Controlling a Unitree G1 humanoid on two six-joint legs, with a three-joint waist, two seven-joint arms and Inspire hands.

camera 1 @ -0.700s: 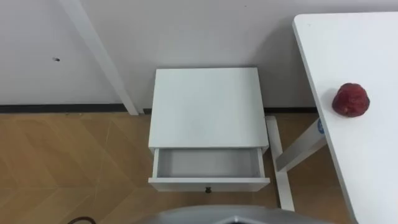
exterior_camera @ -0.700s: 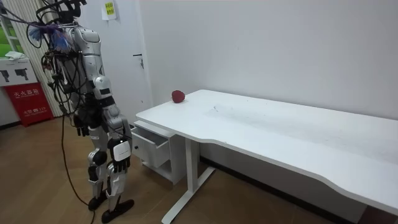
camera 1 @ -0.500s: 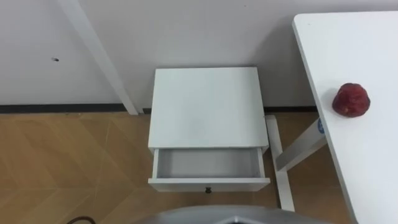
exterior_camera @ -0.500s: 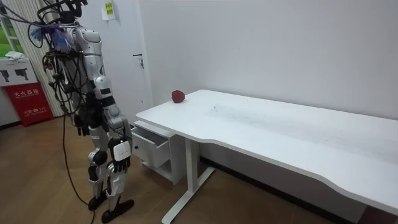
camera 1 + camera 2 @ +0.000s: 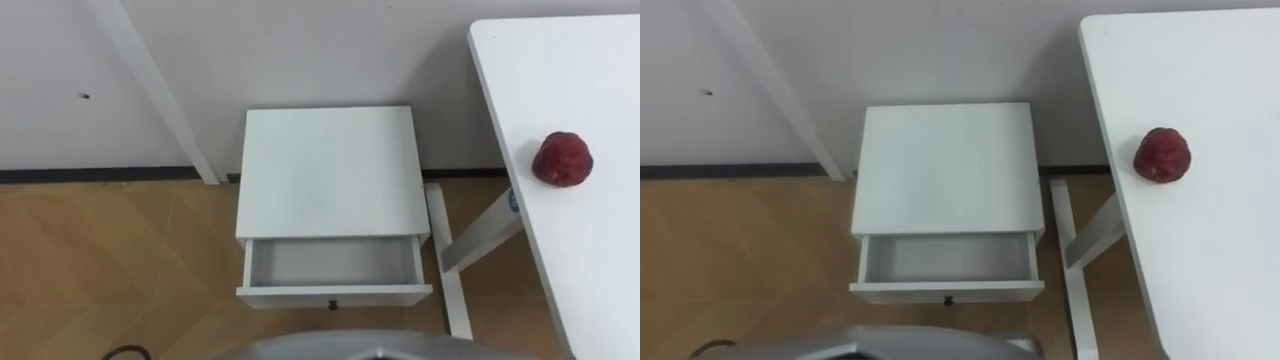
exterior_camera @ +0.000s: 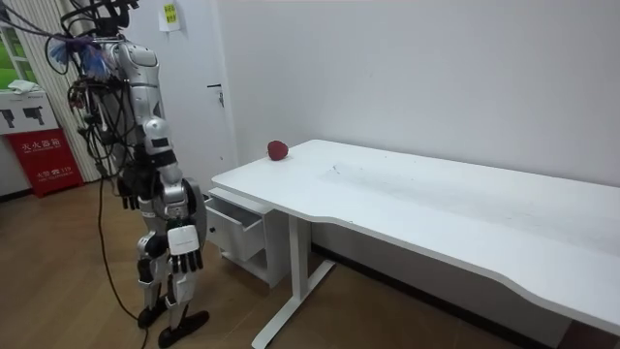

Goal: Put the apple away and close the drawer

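Lets the fingers of the right hand (image 6: 184, 257) hang straight and slightly apart beside the thigh, clamped on nothing. Carries the left hand (image 6: 129, 191) the same way on the far side of the body in the room view, fingers slack, pointing down, empty as well. Stands on the wooden floor (image 5: 100, 250) just in front of the small white cabinet (image 5: 328, 170), facing it and the wall behind, arms down.

Looking down, finds the drawer (image 5: 333, 262) pulled out toward the near side, open and bare inside, with a small dark knob (image 5: 333, 304) at the middle of its front. Finds the apple (image 5: 562, 160) off to the right, dark red, resting on the white tabletop (image 5: 600, 270) near its left edge, well apart from the drawer and from both hands.

By this look, nothing done yet beyond a drawer standing ready. Left to do: reach right and grasp the apple, set it inside the drawer, then push the front shut. Probably calls for a turn or step toward the tabletop first.
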